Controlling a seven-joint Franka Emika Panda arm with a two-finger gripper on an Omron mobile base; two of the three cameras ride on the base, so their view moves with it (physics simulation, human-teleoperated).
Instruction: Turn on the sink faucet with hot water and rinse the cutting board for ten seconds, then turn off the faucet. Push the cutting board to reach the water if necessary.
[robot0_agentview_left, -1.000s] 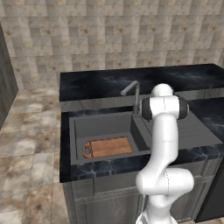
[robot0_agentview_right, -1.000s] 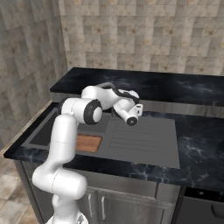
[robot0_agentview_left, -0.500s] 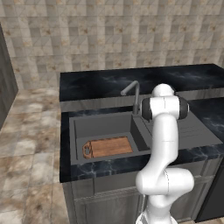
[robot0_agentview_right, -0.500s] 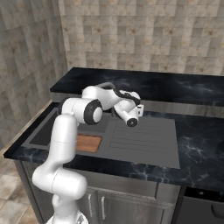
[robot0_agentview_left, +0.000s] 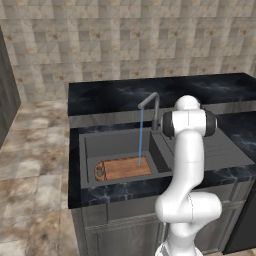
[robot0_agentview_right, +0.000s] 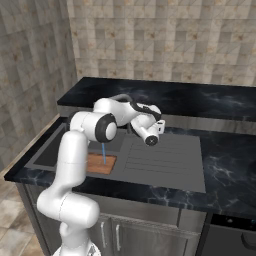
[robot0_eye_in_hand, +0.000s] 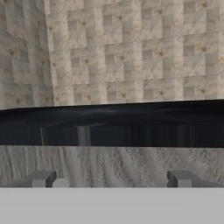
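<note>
The sink faucet (robot0_agentview_left: 155, 107) stands behind the sink (robot0_agentview_left: 95, 142), its bent spout reaching left. From the spout the water (robot0_agentview_left: 140, 136) falls as a thin blue stream onto the right end of the cutting board (robot0_agentview_left: 123, 168). This reddish-brown board lies flat in the basin, handle hole to the left. In the right base view the water (robot0_agentview_right: 103, 151) meets the cutting board (robot0_agentview_right: 98, 163) beside my arm. My gripper (robot0_agentview_right: 158, 125) hovers over the drainboard edge, right of the faucet. In the hand view my gripper (robot0_eye_in_hand: 111, 179) is open, fingertips (robot0_eye_in_hand: 44, 178) far apart with a pale rounded knob between them, by the left finger.
A ribbed drainboard (robot0_agentview_right: 165, 160) lies right of the basin in the black marbled counter (robot0_agentview_right: 225, 165). A raised black counter ledge (robot0_agentview_left: 125, 92) and a tiled wall (robot0_agentview_left: 125, 45) stand behind. My arm's elbow (robot0_agentview_left: 189, 122) hides part of the drainboard.
A blue stream now runs from the spout onto the board; the earlier frames show none. The arm has barely moved.
</note>
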